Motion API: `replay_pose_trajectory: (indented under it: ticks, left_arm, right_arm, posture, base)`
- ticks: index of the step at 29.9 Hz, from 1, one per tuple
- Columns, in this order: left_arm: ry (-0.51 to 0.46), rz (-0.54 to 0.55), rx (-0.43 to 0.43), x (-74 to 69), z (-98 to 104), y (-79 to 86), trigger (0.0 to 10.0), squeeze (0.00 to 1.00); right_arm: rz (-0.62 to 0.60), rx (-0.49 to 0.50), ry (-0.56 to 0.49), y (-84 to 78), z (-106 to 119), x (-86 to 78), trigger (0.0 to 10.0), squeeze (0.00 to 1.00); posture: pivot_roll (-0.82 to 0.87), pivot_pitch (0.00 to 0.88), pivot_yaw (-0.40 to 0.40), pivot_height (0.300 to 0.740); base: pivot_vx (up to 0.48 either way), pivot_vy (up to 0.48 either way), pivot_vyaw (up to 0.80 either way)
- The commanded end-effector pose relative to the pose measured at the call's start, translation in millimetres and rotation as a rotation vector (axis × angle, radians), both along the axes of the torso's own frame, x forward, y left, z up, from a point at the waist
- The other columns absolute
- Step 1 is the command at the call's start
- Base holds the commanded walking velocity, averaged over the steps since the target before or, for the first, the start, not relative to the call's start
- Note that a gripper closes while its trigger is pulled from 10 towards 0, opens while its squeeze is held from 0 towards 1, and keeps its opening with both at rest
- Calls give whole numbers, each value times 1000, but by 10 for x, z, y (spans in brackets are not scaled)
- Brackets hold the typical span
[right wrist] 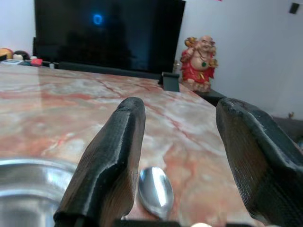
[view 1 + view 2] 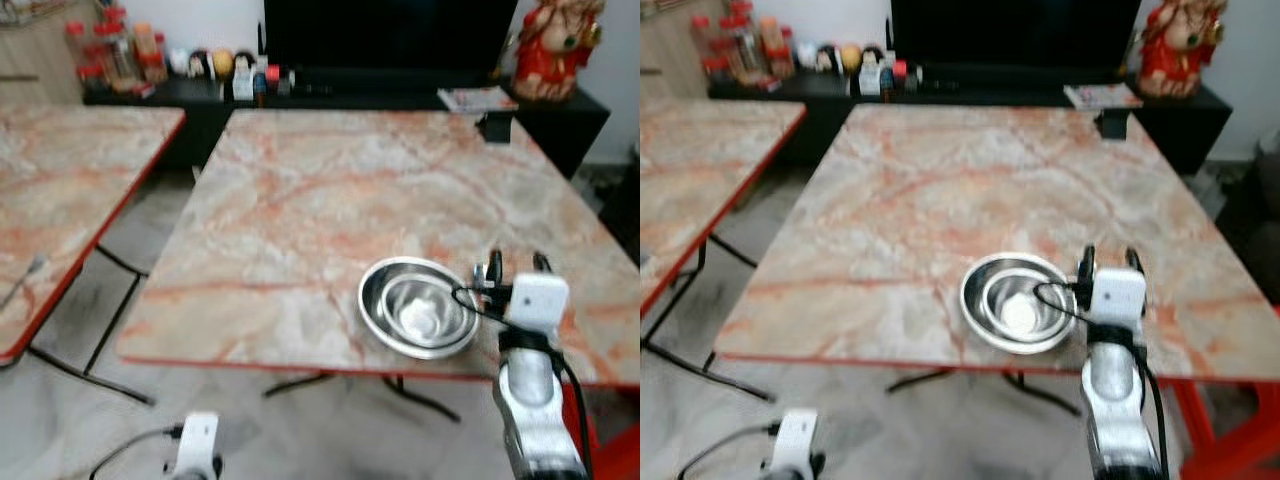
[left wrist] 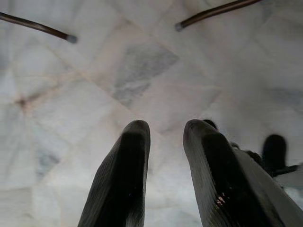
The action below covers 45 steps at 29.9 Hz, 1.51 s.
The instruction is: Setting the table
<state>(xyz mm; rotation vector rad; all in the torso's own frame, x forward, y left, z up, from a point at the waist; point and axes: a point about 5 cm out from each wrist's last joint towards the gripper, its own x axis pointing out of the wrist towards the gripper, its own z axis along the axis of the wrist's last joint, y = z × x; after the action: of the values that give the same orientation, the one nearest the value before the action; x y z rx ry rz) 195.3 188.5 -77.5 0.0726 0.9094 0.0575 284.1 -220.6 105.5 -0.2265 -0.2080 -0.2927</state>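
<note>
2 bowls [image 2: 420, 308] near table [image 2: 300, 200] edge, right hand [image 2: 513, 267] beside

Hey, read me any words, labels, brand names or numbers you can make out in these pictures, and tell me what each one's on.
No text can be read here.
Bottles and jars on the dark sideboard: labels too blurred to read.
Magazine or booklet on the sideboard: print too blurred.
Television: only a small blue glowing ring, no letters.
Steel bowls, spoon and marble table: no markings visible.
</note>
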Motion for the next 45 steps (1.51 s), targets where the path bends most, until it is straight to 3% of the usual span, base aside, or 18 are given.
replay_pose_trajectory:
  ticks: [1,15,40,45]
  left_arm:
    - [4,5,-19,-14,-13,-40,10000,0]
    - [4,7,-17,-19,-14,-35,10000,0]
    - [4,12,-12,-24,-13,-3,10000,0]
    - [4,13,-7,-28,-11,20,10000,0]
  right_arm:
    - [-16,-6,-14,-42,28,-16,10000,0]
    - [7,-12,-40,18,95,12,10000,0]
    - [96,-3,8,262,-33,-15,10000,0]
    - [104,2,92,274,-238,-40,10000,0]
  posture:
    - [-104,0,16,725]
    - [-104,0,15,725]
    - [-93,0,13,725]
    - [-88,0,15,725]
  base:
    - [0,360,0]
    - [0,335,0]
    - [0,298,0]
    - [0,293,0]
